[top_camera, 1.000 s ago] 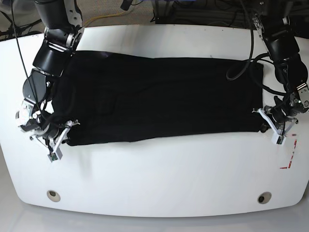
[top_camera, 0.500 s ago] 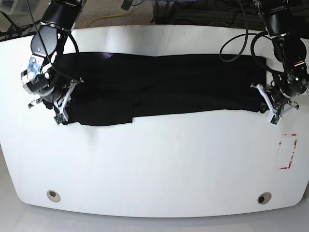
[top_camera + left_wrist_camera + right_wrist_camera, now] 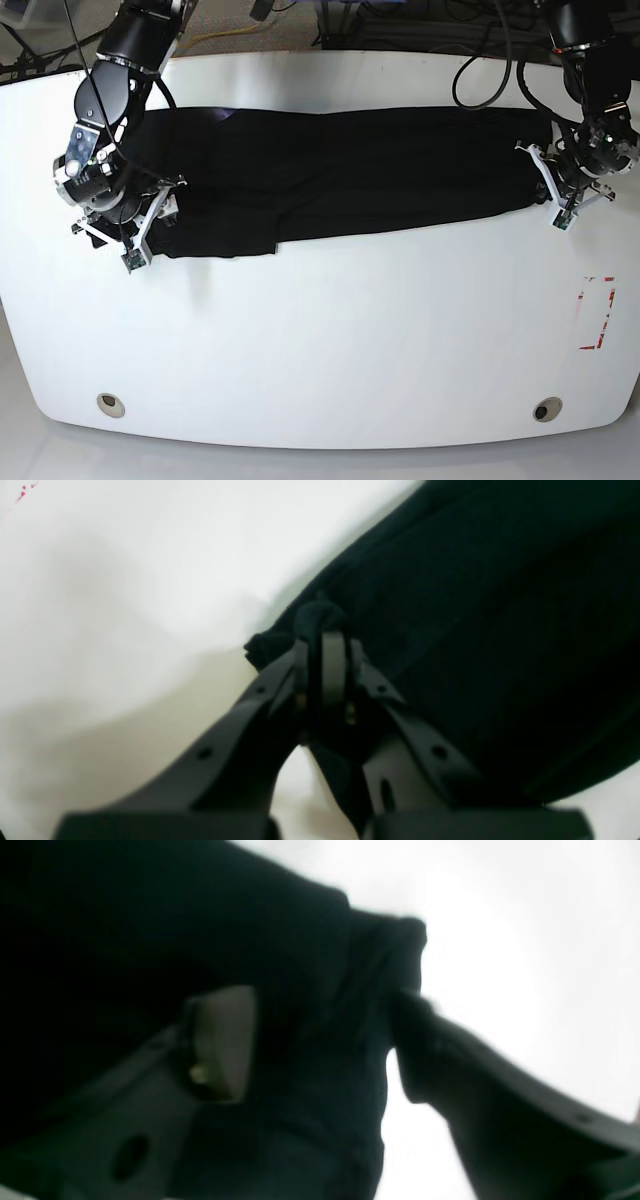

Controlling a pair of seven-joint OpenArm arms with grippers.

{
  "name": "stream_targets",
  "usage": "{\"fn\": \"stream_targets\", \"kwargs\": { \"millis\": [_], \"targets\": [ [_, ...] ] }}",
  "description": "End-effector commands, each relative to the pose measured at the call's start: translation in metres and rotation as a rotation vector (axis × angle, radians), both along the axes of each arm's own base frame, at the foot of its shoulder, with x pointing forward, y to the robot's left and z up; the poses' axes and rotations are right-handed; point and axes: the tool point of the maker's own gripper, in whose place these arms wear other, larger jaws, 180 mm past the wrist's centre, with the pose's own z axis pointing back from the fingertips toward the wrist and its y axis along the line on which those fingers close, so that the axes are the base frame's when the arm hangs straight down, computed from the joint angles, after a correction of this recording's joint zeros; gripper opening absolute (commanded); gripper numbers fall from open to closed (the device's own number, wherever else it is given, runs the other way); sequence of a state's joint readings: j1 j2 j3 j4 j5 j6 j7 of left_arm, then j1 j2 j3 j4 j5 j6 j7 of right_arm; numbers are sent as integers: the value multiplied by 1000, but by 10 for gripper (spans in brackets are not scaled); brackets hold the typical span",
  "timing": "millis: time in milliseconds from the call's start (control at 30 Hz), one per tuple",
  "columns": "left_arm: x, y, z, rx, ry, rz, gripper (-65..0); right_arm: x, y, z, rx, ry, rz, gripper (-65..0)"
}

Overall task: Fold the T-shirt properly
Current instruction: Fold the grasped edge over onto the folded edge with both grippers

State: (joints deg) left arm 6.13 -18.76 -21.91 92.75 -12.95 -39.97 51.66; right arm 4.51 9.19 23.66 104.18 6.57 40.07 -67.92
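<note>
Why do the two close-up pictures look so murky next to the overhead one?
Left wrist view: gripper near the lens, soft, white table washed out. Right wrist view: blurrier, the T-shirt a dark mass without detail. Base view: sharp, evenly lit, soft shadows.

No legible text or labels anywhere.

The T-shirt lies as a long band across the upper half of the table, running from frame left to frame right. The right gripper sits at the band's left end, the left gripper at its right end. A marked rectangle lies on the table at right, below the band.
</note>
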Motion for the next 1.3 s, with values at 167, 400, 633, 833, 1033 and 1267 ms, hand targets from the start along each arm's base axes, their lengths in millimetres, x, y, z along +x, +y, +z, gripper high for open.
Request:
{"fn": "stream_targets", "kwargs": {
  "millis": [167,400,633,833,1033,1267],
  "targets": [
    [7,8,12,21,-35,-2,-649,24,10,-15,152,24,1,-198],
    [7,8,12,22,-36,-3,-649,16,7,-41,311,80,-45,-198],
    [4,8,10,22,-26,-4,-649,14,-3,-41,307,75,-74,-198],
    [3,6,9,21,-24,-9,-649,14,-13,-39,317,64,-106,-198],
    [4,4,8,15,-26,-9,-649,12,-6,-42,334,69,-100,-400],
    [4,4,9,16,-26,-10,-647,15,-6,-37,331,52,-95,-650]
  ]
}}
